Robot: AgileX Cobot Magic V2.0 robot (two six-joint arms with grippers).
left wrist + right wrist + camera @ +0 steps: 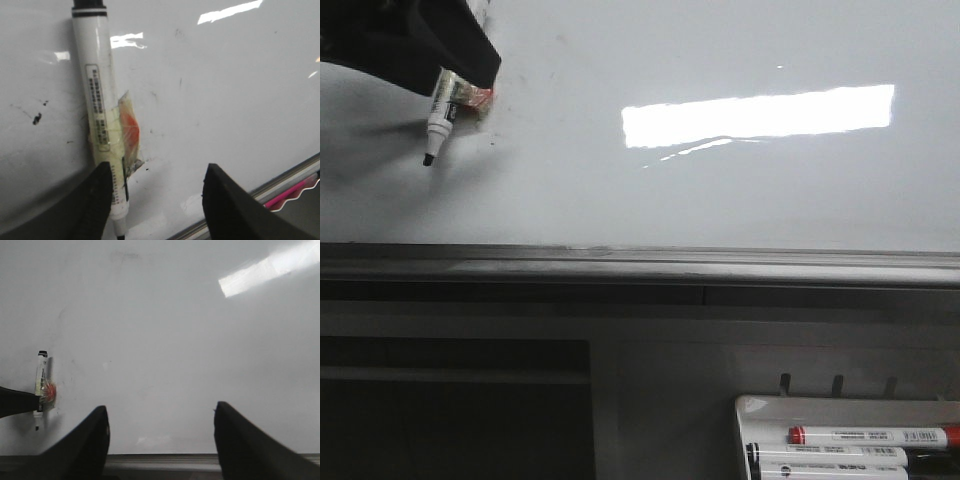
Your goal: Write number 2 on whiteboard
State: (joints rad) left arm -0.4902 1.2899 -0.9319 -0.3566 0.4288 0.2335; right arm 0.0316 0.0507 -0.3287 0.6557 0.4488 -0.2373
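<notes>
The whiteboard (720, 190) is glossy white with faint smudges and a bright light reflection; no drawn 2 shows on it in any view. My left gripper (460, 60) is at the board's upper left. Its jaws stand wide apart (157, 190). A white marker (442, 108) with a black tip lies along one finger, bound there with yellowish tape (100, 110), tip pointing down at the board. I cannot tell whether the tip touches. My right gripper (160, 435) is open and empty, facing the board (160, 340) above its bottom edge; the marker (40, 385) shows far to its side.
The board's grey metal bottom edge (640, 262) runs across the front view. Below it at the right, a small white tray (760, 405) holds several markers, one red-capped (875, 436). Small dark specks (37, 119) mark the board near the left gripper.
</notes>
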